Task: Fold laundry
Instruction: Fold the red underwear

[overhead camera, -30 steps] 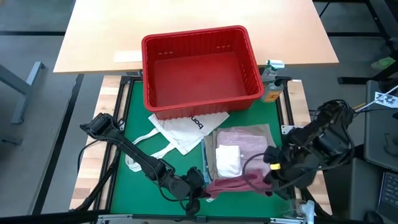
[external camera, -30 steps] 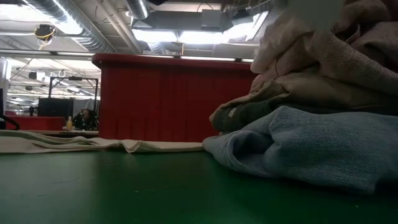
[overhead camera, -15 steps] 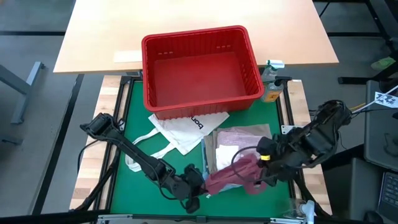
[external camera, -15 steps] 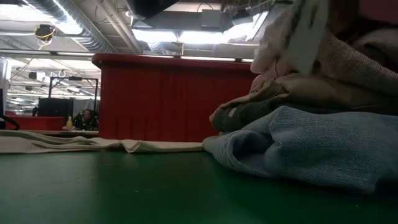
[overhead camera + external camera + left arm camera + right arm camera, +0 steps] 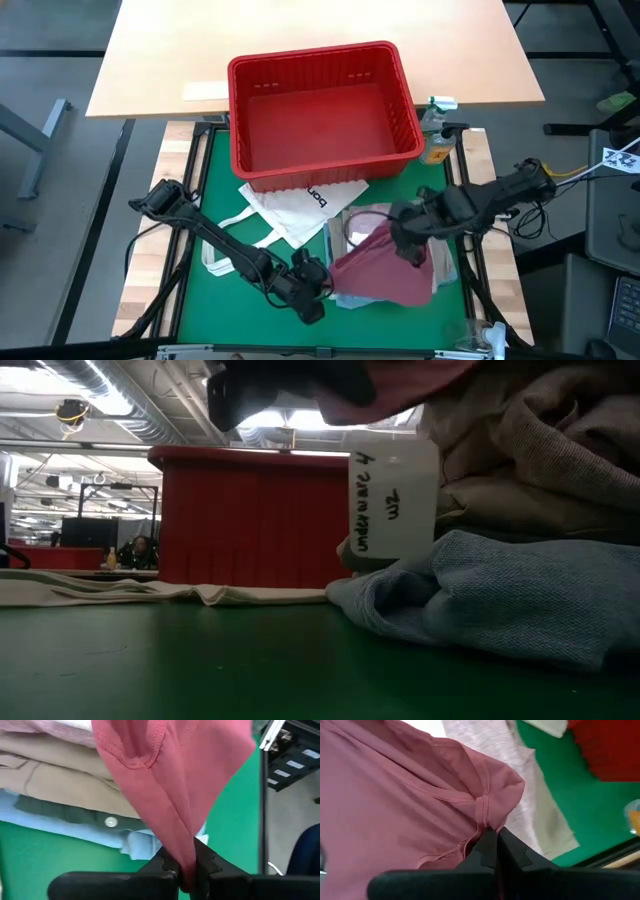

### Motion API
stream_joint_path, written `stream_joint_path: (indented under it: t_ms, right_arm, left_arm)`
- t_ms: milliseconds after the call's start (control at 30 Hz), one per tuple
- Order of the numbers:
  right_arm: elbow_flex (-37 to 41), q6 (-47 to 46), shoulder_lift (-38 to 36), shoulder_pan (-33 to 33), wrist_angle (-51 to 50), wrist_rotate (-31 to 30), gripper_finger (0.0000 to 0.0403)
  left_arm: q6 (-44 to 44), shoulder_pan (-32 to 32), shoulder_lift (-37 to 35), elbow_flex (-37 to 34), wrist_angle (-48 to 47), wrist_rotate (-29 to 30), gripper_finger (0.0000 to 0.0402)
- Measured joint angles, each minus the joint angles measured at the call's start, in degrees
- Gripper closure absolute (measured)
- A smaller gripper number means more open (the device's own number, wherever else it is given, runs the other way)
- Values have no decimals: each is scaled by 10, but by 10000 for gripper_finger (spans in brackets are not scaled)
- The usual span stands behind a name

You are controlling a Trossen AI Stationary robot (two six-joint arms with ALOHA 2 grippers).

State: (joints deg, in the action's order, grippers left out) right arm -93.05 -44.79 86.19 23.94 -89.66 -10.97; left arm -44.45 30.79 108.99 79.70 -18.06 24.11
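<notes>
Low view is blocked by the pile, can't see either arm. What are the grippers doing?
Observer: Both hold the maroon garment; left gripper is shut on one corner.
Operator: And the right?
Observer: Right gripper is shut on a seamed edge, above the folded stack.
Operator: Is the basket in use?
Observer: The red basket holds no laundry in the high view.

Red slotted basket (image 5: 322, 108) behind white lettered tote bag (image 5: 296, 211) on green mat (image 5: 205, 300).
</notes>
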Motion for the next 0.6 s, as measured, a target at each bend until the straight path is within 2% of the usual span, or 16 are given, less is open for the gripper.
stream_joint_path:
  t_ms: [233, 433, 600]
  right_arm:
    - [10, 106, 0, -57, 13, 4, 402]
    - [10, 125, 0, -68, 26, 26, 402]
    - [10, 136, 0, -68, 26, 30, 402]
  left_arm:
    - [39, -16, 0, 0, -10, -2, 353]
    - [60, -20, 0, 0, -10, -4, 292]
    - [58, -23, -1, 0, -10, -41, 263]
